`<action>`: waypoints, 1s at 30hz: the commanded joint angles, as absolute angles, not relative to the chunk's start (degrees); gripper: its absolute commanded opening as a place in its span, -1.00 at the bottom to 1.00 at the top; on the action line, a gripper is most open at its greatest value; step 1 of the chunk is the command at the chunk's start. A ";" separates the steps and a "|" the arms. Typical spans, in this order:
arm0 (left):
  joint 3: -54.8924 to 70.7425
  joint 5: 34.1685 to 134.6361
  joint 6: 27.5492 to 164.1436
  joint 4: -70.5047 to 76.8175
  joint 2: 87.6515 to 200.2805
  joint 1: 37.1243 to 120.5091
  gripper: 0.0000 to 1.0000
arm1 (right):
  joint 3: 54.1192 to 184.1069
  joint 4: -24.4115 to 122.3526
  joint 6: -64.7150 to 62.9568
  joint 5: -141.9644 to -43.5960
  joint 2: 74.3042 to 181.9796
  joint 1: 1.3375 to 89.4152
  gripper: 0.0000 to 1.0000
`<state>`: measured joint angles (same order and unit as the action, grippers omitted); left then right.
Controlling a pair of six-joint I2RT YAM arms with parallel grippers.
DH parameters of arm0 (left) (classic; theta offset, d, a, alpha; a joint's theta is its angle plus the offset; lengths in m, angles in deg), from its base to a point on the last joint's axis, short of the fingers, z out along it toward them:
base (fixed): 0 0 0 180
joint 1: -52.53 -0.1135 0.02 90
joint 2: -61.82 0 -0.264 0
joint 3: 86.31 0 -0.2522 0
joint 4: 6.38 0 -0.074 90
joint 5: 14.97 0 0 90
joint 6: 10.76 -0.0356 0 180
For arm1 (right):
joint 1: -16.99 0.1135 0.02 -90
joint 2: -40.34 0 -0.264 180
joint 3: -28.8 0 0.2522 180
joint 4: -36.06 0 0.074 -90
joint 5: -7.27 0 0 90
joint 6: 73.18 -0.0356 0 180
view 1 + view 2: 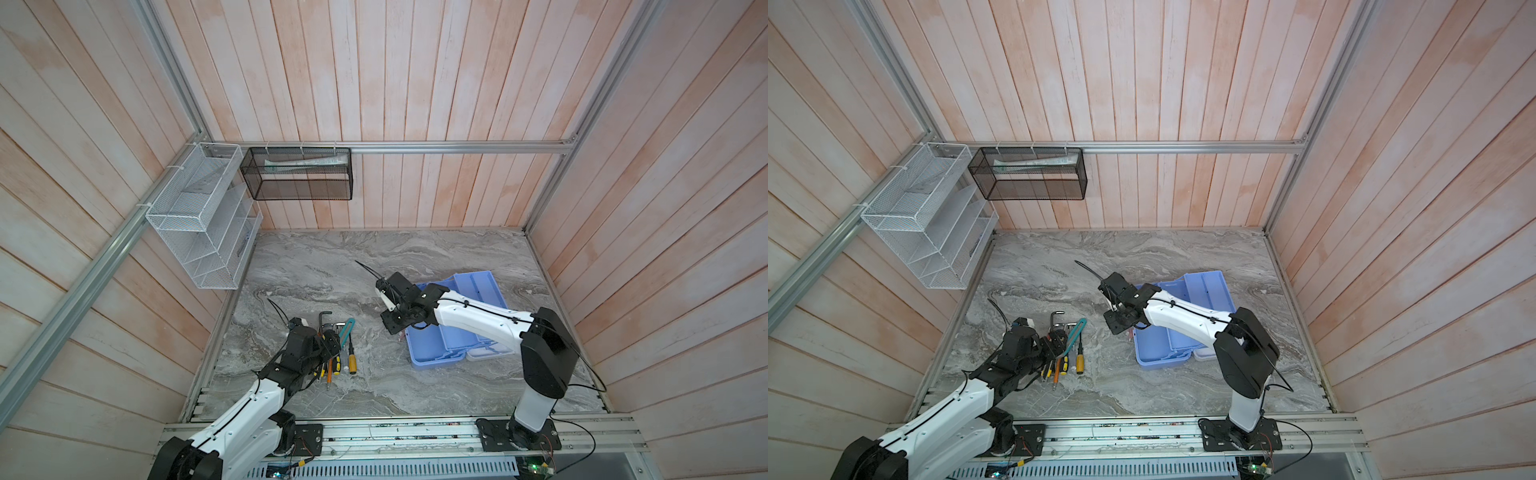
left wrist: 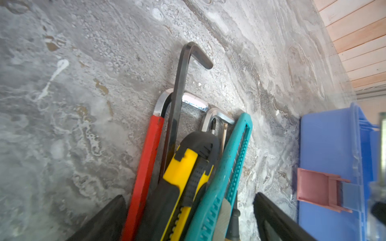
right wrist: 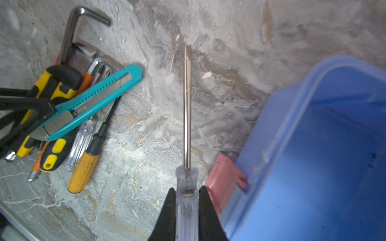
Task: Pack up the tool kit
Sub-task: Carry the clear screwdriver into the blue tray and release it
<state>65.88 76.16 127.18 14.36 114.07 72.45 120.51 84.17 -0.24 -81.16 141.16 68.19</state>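
Tool kit box [image 1: 434, 360]: open, right of centre on table [image 1: 374, 257] in both top views; judged light, stiff plastic | clear-handled screwdriver [image 3: 187, 125]: slim, likely slick, clamped at handle by right fingers [image 3: 167, 212] | left fingers [image 2: 108, 217] spread astride loose tools [image 1: 340, 349], lower left of centre

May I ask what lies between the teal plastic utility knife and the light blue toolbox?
Bare marble tabletop, in both top views; the right hand holds a clear-handled screwdriver over it.
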 commanded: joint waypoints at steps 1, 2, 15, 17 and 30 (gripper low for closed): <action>64.46 76.62 125.91 13.37 114.57 72.65 0.93 | 119.42 86.23 1.51 -80.91 136.67 65.13 -1.00; 64.21 76.52 125.83 13.42 114.56 72.65 0.93 | 119.29 87.04 2.03 -80.86 135.44 64.19 -1.00; 62.57 76.09 124.33 14.19 116.13 72.65 0.93 | 112.51 94.54 4.95 -72.57 118.87 49.28 -1.00; 62.33 75.80 124.22 14.48 116.25 72.66 0.94 | 110.48 95.19 4.96 -70.68 116.76 47.07 -1.00; 61.12 75.47 124.19 15.33 118.55 72.65 0.94 | 100.65 92.59 4.96 -72.68 113.85 41.51 -1.00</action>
